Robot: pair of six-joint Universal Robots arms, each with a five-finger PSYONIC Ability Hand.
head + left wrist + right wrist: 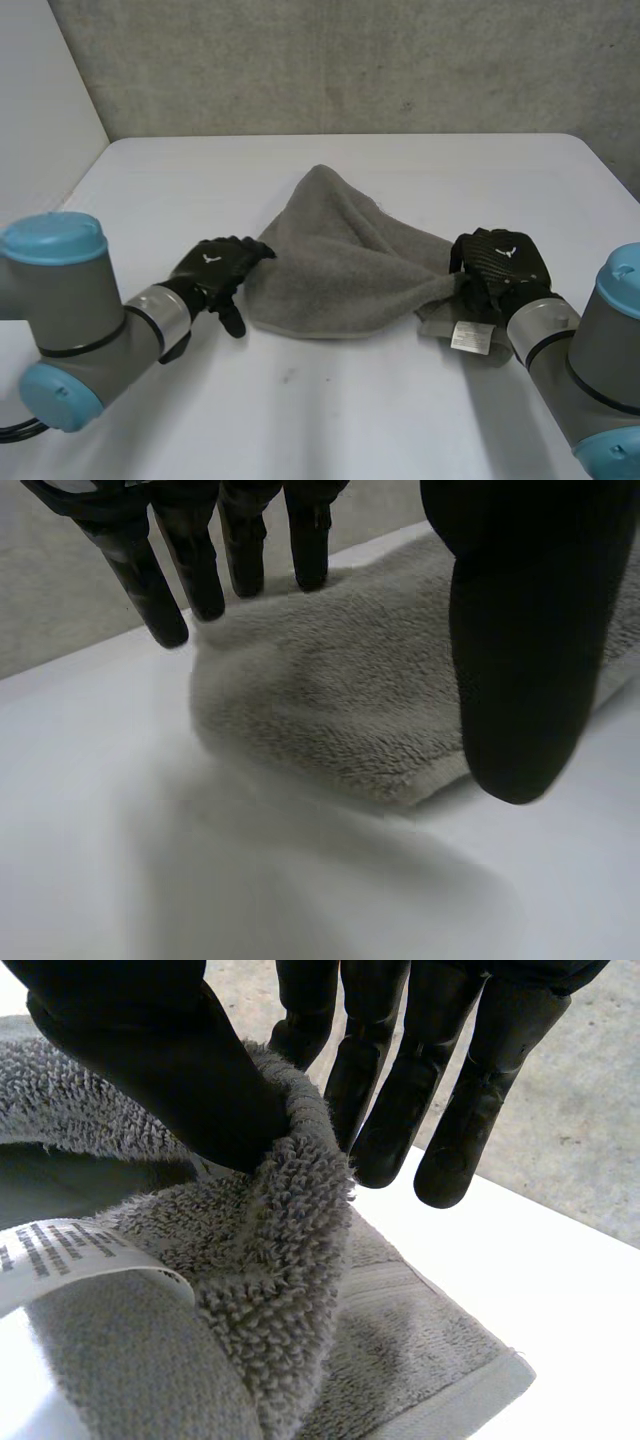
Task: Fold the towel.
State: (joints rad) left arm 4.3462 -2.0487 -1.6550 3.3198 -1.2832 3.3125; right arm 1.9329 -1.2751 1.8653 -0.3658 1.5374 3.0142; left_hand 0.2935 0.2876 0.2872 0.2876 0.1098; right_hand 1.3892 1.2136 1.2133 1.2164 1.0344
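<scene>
We log the grey terry towel point(340, 270) lying rumpled in a peaked heap at the middle of the white table point(300, 410), about midway between its left and right edges. The black left hand point(215, 265) sits at the towel's left side, relaxed. Its straight fingers point(200, 570) touch the cloth and its thumb stands apart, nothing pinched. The black right hand point(500, 258) is at the towel's right end and pinches a raised fold under its thumb. A white care label point(70, 1250) hangs just beside that grip.
</scene>
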